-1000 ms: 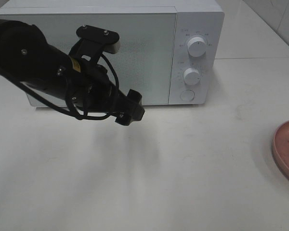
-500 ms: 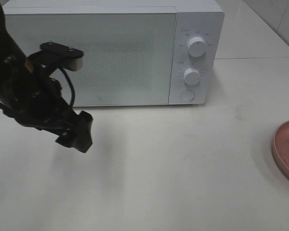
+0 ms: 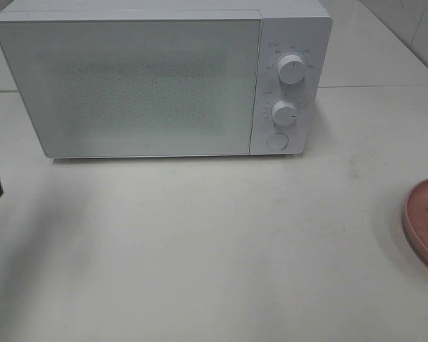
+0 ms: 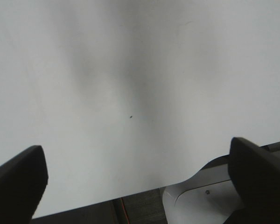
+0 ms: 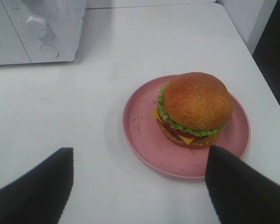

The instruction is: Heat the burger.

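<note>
Both end effectors, left point(image 4: 135, 186) and right point(image 5: 140, 186), gape empty, the burger point(image 5: 194, 108) untouched on its pink plate point(image 5: 142, 128).

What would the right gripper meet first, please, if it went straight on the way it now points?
Probably the burger on the pink plate; the open right gripper points toward it with only bare table between, though depth is unclear.

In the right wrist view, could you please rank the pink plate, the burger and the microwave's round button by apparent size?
1. pink plate
2. burger
3. round button, though it lies farther from the camera, so it looks smaller than it is.
</note>
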